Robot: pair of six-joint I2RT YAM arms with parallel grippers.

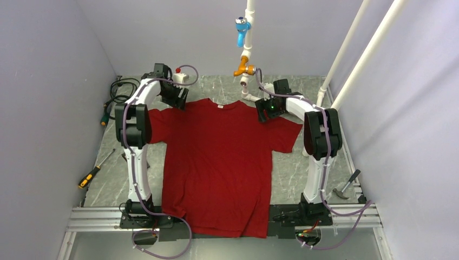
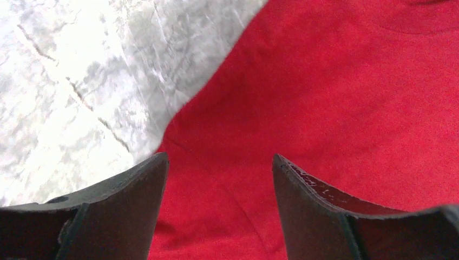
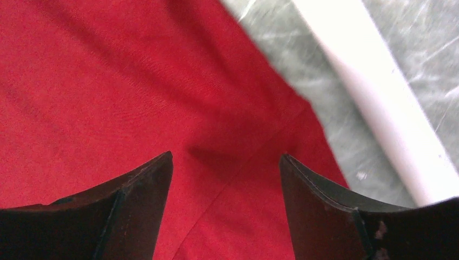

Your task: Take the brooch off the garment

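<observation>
The garment, a red T-shirt [image 1: 216, 162], lies flat on the table with its collar at the far side and a small white label [image 1: 220, 106] inside the collar. No brooch shows in any view. My left gripper [image 1: 181, 103] is open and empty over the shirt's left shoulder. In the left wrist view [image 2: 219, 162] its fingers straddle red cloth [image 2: 325, 108] by the shoulder edge. My right gripper [image 1: 263, 114] is open and empty over the right shoulder. In the right wrist view [image 3: 226, 160] its fingers straddle the sleeve seam of the shirt [image 3: 108, 81].
A white pipe [image 1: 246, 49] with an orange valve [image 1: 244, 69] stands behind the collar and also shows in the right wrist view [image 3: 379, 97]. A white box [image 1: 181, 77], cables [image 1: 122, 86] and two screwdrivers [image 1: 92, 174] [image 1: 104, 116] lie on the left. A hammer [image 1: 345, 185] lies on the right.
</observation>
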